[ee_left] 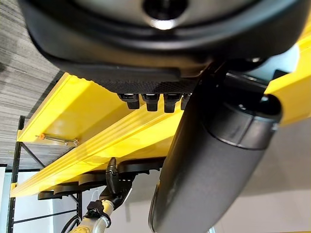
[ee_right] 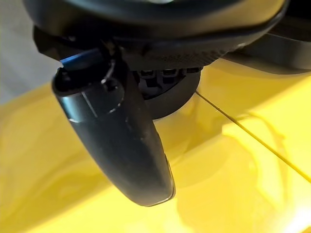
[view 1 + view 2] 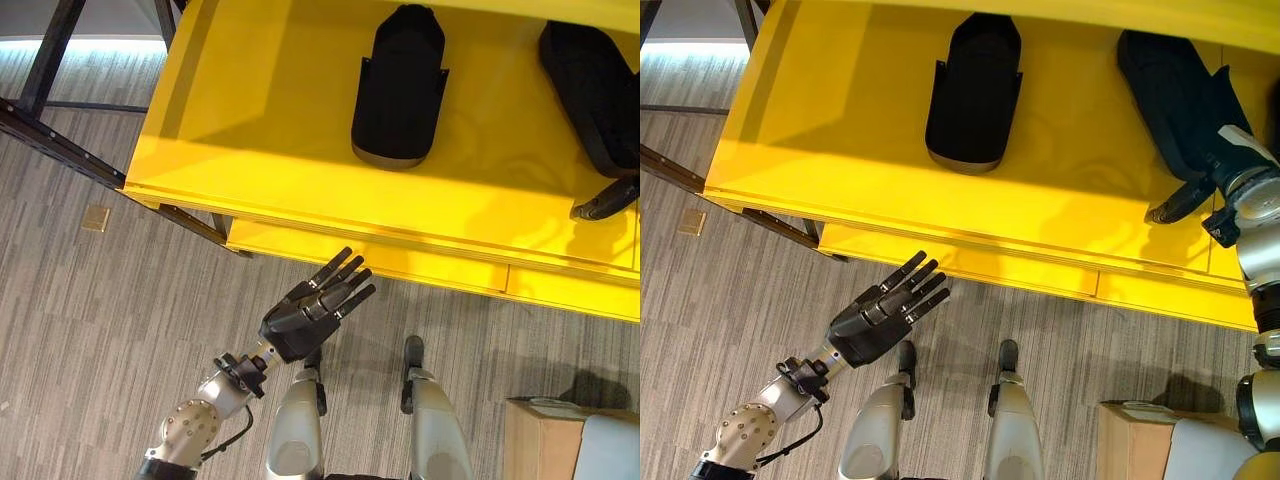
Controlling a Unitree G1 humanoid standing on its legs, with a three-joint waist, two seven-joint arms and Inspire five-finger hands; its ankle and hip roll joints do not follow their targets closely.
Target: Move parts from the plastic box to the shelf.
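Note:
Several black parts lie on the yellow shelf (image 3: 260, 110). One part (image 3: 400, 85) rests alone near the shelf's middle. Another part (image 3: 1155, 85) lies at the right, and my right hand (image 3: 1225, 125) rests over its near end. That hand's fingers lie along the part, while its thumb (image 3: 1175, 205) stands apart with its tip down on the shelf board. My left hand (image 3: 305, 315) hangs open over the floor just in front of the shelf's front edge, fingers straight and holding nothing.
A black metal frame (image 3: 50, 140) runs along the floor left of the shelf. A small tan plate (image 3: 96, 218) is set in the carpet there. A cardboard box (image 3: 540, 440) stands at the lower right.

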